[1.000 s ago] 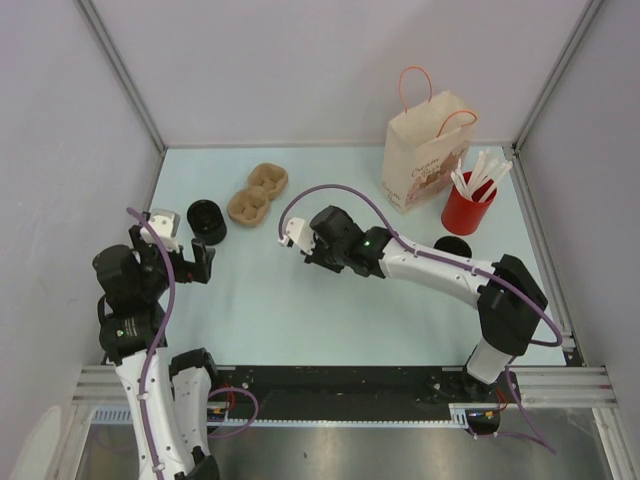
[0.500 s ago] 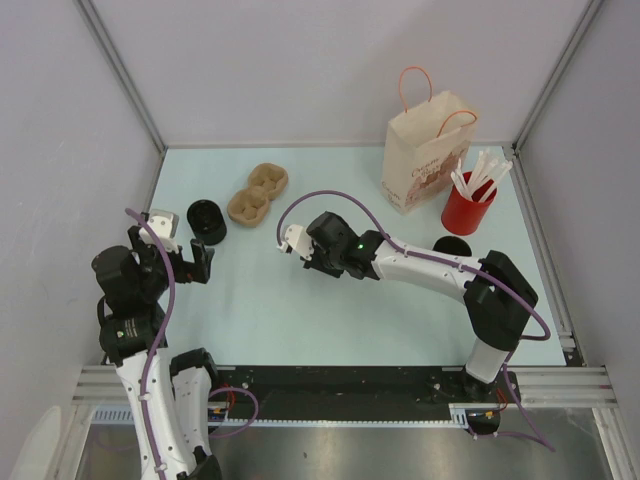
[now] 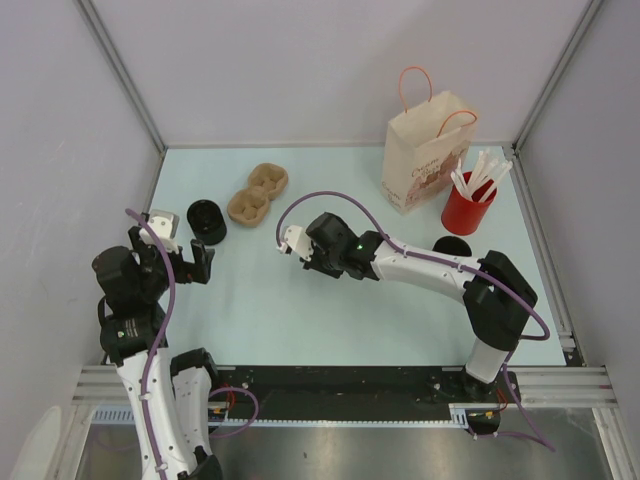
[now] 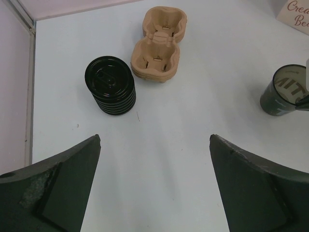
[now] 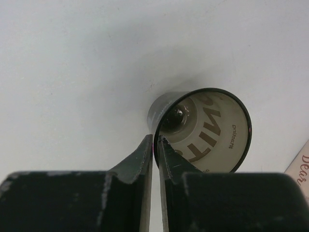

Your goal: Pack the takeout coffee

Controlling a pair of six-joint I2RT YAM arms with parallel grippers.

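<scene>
While the right arm has lowered slightly and settled, right fingers [image 5: 137, 162] pinched on the open cup's [image 5: 212, 128] rim, the coffee [image 3: 206, 221] stands untouched beside the tray [image 3: 256, 192]; left fingers [image 4: 58, 183] are spread wide, short of it. Packing hasn't begun.

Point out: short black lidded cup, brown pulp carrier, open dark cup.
short black lidded cup [image 4: 109, 77], left wrist view, lid centre.
brown pulp carrier [image 4: 160, 41], left wrist view, join between wells.
open dark cup [image 5: 212, 128], right wrist view, inner wall.
</scene>
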